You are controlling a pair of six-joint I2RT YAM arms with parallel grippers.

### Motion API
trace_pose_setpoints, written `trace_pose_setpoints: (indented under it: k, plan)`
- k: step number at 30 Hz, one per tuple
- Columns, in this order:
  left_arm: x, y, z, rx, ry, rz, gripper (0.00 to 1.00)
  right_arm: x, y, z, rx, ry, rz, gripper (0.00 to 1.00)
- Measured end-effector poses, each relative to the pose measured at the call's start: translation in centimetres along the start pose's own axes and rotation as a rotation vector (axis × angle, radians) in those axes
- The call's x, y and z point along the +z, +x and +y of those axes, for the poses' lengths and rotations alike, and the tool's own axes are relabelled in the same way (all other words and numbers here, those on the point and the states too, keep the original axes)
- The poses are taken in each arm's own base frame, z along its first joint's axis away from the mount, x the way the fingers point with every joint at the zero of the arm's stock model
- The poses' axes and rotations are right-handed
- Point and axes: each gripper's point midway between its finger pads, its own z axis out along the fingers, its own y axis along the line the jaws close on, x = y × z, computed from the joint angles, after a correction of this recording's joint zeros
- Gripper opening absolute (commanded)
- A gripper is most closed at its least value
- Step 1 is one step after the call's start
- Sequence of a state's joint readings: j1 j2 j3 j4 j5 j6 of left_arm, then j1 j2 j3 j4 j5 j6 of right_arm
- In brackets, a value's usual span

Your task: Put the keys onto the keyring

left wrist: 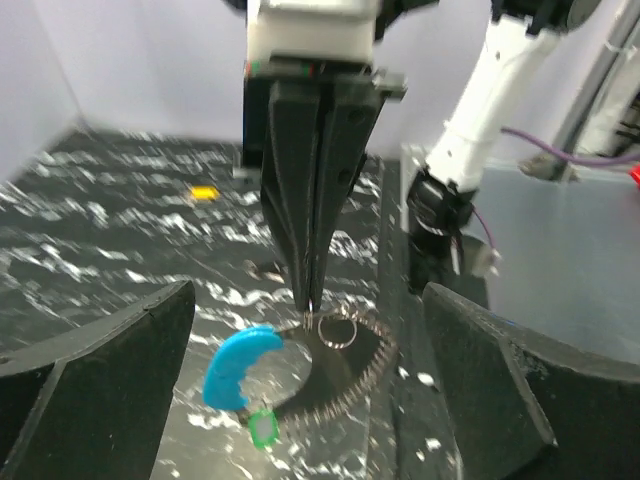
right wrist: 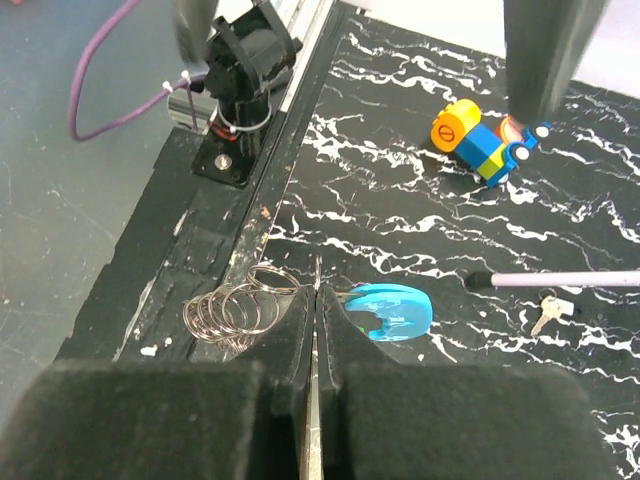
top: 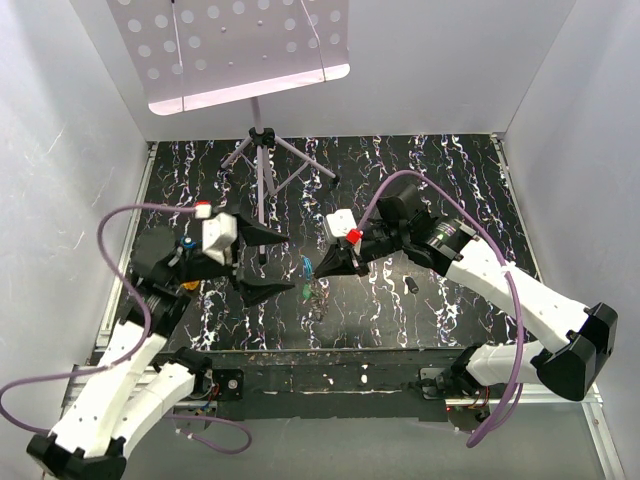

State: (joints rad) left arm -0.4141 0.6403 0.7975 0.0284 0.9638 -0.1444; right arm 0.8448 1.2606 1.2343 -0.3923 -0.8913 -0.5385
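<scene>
The keyring hangs in the air above the marbled mat: a bright blue clip (right wrist: 392, 310) joined to a coiled grey wire loop (right wrist: 232, 308). It also shows in the left wrist view, with the clip (left wrist: 240, 365) and loop (left wrist: 360, 375). My right gripper (right wrist: 316, 292) is shut on the keyring, between the clip and the loop. A key (right wrist: 548, 311) lies on the mat to the right. My left gripper (top: 290, 262) is wide open and empty, its fingers (left wrist: 110, 360) either side of the keyring, facing the right gripper (left wrist: 310, 298).
A blue and yellow toy (right wrist: 478, 140) sits beyond the keyring. A music stand's tripod (top: 262, 150) stands at the back, one leg (right wrist: 560, 282) lying near the loose key. A small dark object (top: 411, 285) lies at right. The black table edge (right wrist: 215, 240) runs beside the loop.
</scene>
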Motion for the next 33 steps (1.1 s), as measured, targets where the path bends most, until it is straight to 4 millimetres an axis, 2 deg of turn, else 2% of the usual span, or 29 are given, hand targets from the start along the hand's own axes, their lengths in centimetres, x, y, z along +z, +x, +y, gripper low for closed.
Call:
trace_pose_setpoints:
  k: [5, 8, 15, 19, 33]
  plan:
    - [0.9, 5.4, 0.9, -0.211, 0.064, 0.162, 0.95, -0.2, 1.0, 0.3, 0.001, -0.004, 0.038, 0.01]
    - [0.7, 7.4, 0.8, -0.262, 0.075, 0.193, 0.85, -0.3, 1.2, 0.2, 0.001, 0.005, 0.046, 0.01]
    - [1.2, 6.8, -0.1, -0.171, 0.124, 0.156, 0.59, -0.3, 1.3, -0.2, 0.01, 0.027, 0.054, 0.01]
    - [1.5, 7.3, -0.4, -0.131, 0.132, 0.15, 0.47, -0.3, 1.1, -0.2, 0.026, 0.031, 0.05, 0.01]
    - [2.5, 8.0, 0.5, -0.041, 0.067, 0.159, 0.34, -0.2, 0.8, -0.3, 0.06, 0.04, 0.037, 0.01]
